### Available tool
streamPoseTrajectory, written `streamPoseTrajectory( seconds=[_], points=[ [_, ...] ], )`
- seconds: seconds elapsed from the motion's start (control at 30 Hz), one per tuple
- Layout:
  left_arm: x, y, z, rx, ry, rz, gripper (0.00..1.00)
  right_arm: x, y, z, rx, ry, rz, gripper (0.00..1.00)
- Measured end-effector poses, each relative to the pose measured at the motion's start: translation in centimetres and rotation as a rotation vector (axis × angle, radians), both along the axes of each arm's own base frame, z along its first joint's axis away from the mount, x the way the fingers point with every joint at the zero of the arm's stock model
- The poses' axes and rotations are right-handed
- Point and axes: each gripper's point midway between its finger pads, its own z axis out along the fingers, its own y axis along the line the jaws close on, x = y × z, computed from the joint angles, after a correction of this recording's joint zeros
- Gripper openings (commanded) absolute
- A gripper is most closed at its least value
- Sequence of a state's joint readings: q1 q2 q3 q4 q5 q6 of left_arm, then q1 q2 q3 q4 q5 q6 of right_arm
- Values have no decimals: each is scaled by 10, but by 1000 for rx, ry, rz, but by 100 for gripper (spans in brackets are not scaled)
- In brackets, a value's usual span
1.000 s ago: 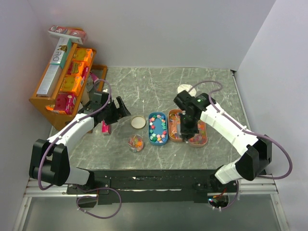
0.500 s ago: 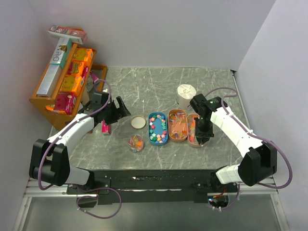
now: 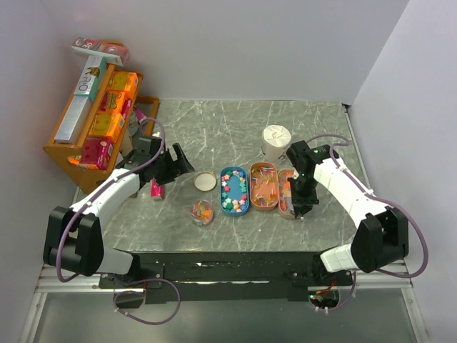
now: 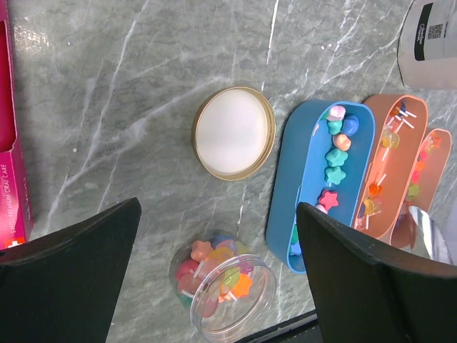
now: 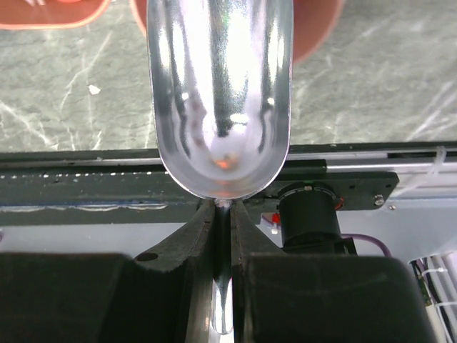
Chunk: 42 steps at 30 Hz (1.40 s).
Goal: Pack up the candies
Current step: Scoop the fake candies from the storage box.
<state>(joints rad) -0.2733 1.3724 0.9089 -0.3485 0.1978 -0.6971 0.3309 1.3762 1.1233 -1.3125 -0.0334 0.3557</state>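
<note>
The candies lie in three places: a clear upright jar point(image 3: 201, 212) point(image 4: 225, 280), a blue tray point(image 3: 233, 191) point(image 4: 323, 179) of star-like ones, and two orange trays point(image 3: 263, 187) point(image 3: 288, 193). My right gripper point(image 3: 299, 202) point(image 5: 223, 232) is shut on the handle of a metal scoop point(image 5: 220, 93), which looks empty, at the near end of the right orange tray point(image 5: 314, 28). My left gripper point(image 3: 173, 163) point(image 4: 218, 214) is open and empty, above the table left of the jar's lid point(image 3: 205, 181) point(image 4: 233, 133).
A white cylinder point(image 3: 275, 141) stands behind the orange trays. A flat pink packet point(image 3: 156, 189) point(image 4: 11, 143) lies under the left arm. A wooden rack point(image 3: 96, 121) with orange boxes stands at the far left. The table's near edge and a black rail point(image 5: 107, 189) lie just beyond the scoop.
My right gripper has moved the scoop rightward from over the middle orange tray to the near end of the right orange tray. The left arm has not moved.
</note>
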Motion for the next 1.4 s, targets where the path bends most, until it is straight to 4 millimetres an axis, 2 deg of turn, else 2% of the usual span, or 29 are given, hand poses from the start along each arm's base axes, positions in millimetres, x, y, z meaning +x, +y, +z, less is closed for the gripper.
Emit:
streamPoseTrajectory(
  seconds=[0.4, 0.63, 0.87, 1.4],
  points=[
    [0, 0, 0, 1, 0, 0, 96, 9, 9, -21, 31, 84, 31, 0],
    [0, 0, 0, 1, 0, 1, 96, 22, 8, -32, 41, 92, 21, 0],
    [1, 2, 0, 1, 0, 7, 96, 26, 4, -44, 18, 142, 30, 0],
    [3, 6, -6, 5, 17, 17, 96, 66, -8, -56, -57, 41, 13, 0]
  ],
)
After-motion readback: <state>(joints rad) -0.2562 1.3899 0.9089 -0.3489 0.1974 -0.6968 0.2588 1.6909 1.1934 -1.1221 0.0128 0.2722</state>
